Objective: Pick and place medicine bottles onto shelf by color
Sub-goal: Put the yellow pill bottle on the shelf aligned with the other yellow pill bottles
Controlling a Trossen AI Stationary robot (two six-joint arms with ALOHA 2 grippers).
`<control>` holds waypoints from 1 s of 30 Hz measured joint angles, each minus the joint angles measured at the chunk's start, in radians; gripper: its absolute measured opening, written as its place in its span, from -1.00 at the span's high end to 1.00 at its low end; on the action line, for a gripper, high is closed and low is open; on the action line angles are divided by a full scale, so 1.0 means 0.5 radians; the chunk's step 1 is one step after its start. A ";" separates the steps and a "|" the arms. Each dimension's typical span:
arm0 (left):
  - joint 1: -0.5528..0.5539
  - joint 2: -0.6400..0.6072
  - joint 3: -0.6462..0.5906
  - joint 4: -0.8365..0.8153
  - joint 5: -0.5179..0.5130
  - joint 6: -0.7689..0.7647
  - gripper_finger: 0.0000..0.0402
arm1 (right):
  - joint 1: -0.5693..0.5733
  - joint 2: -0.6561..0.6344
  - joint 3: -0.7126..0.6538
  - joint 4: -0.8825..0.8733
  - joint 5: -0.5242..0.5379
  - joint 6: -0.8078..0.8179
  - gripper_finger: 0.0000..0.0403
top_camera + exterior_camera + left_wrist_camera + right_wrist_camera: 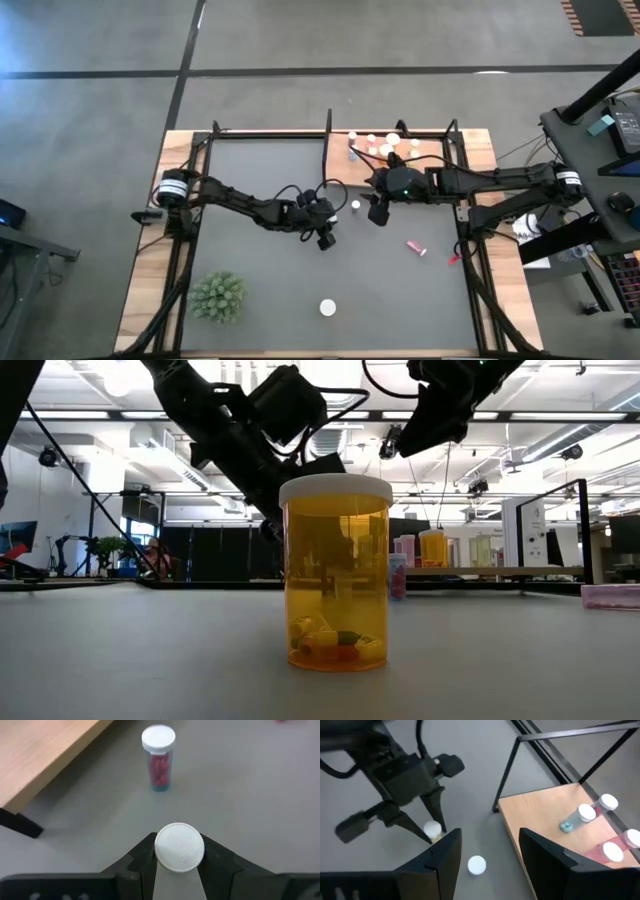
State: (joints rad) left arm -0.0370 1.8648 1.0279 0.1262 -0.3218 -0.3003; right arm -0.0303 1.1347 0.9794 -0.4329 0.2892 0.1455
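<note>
Standing nearest the table's front edge on the dark grey mat (300, 290), one orange medicine bottle (328, 308) remains unsorted, upright, with the spiky green plant (218, 297) to its left. Farther in and to the right, a pink bottle (416, 246) lies on its side on the mat.

At mid-table, the left gripper (179, 870) is clamped narrowly around the white cap of a held bottle (179, 847); its body colour cannot be told from these views. This gripper hangs in front of the shelf's near-left corner. Just beyond it, a red-filled bottle (159, 758) stands upright on the mat, near the shelf edge but not on it.

The right gripper (487, 852) hovers beside the shelf's near-left corner with its fingers partly apart and nothing between them.

At the far right, the shelf (430, 152) carries roughly eight bottles (388, 144), all standing upright. Judged from this, sorting is about two-thirds complete: four bottles, including the one held, still need placing.
</note>
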 joint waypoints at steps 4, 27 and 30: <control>0.000 0.023 0.012 -0.009 0.000 -0.001 0.48 | 0.000 0.000 -0.007 0.009 -0.001 -0.004 0.06; 0.000 0.022 0.032 -0.023 0.016 0.104 0.48 | 0.000 0.000 -0.016 0.007 -0.001 -0.026 0.06; 0.000 0.022 0.041 -0.015 0.015 0.106 0.48 | 0.000 0.000 -0.016 0.007 -0.001 -0.029 0.06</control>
State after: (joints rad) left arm -0.0368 1.8759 1.0485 0.1188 -0.3141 -0.2474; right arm -0.0303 1.1347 0.9714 -0.4294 0.2886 0.1311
